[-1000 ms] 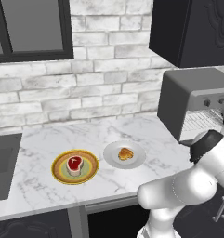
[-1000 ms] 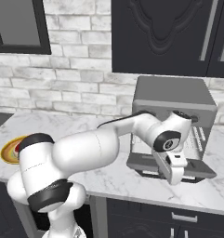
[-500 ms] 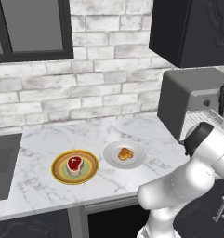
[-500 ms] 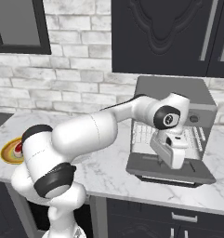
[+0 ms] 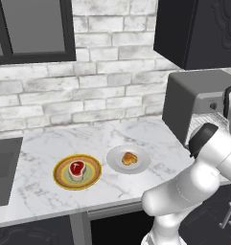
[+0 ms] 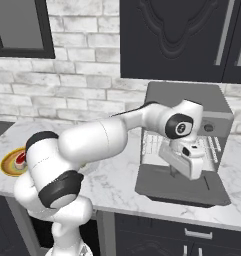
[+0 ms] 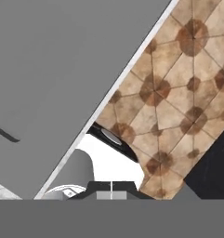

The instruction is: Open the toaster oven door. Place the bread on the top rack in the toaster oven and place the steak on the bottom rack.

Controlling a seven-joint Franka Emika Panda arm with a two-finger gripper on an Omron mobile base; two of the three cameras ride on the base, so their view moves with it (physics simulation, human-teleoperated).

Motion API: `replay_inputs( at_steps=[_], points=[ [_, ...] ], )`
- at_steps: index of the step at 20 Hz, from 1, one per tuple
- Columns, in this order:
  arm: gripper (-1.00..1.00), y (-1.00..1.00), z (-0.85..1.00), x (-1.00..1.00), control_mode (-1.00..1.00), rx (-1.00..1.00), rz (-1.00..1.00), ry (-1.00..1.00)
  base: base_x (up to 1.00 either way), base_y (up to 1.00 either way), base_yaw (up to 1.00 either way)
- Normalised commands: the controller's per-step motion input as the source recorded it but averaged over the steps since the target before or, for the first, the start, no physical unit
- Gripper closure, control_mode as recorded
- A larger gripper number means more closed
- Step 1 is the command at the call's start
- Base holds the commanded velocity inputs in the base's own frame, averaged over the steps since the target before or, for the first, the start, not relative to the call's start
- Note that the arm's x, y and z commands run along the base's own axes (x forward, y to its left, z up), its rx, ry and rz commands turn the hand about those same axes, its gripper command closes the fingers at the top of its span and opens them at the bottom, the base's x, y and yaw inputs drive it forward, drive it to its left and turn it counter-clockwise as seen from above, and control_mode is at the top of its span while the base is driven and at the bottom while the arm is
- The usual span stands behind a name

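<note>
Your arm reached across to the toaster oven [image 6: 189, 115], wrist bent down, the gripper [image 6: 188, 169] pointing at the lowered toaster oven door [image 6: 179, 187] — fingers pressed together, pinching nothing. The door lay flat on the counter [image 5: 45, 191], its long axis running along the oven's front. The steak [image 5: 77, 168] and bread [image 5: 130, 158] sat on separate plates, well left.

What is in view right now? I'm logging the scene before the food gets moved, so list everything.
toaster oven: one, dark grey, right end of the counter
toaster oven door: one, grey, folded down flat
steak: one, red, on a yellow plate
bread: one, golden-brown, on a white plate
counter: one, white marble
sink: one, dark, left edge
gripper: one, shut, above the door
</note>
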Motion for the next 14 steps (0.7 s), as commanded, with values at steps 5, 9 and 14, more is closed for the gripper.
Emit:
replay_inputs(
  at_steps=[5,9,14],
  points=[
    [1.0,0.03,-0.39,0.0,-1.0,0.0,0.1,-0.05,0.0,0.0,0.0],
    [1.0,0.11,-0.49,0.05,-1.0,0.02,0.03,-0.01,0.0,0.0,0.0],
    [1.0,0.04,-0.42,0.06,-1.0,0.0,0.03,-0.03,0.0,0.0,0.0]
  ],
)
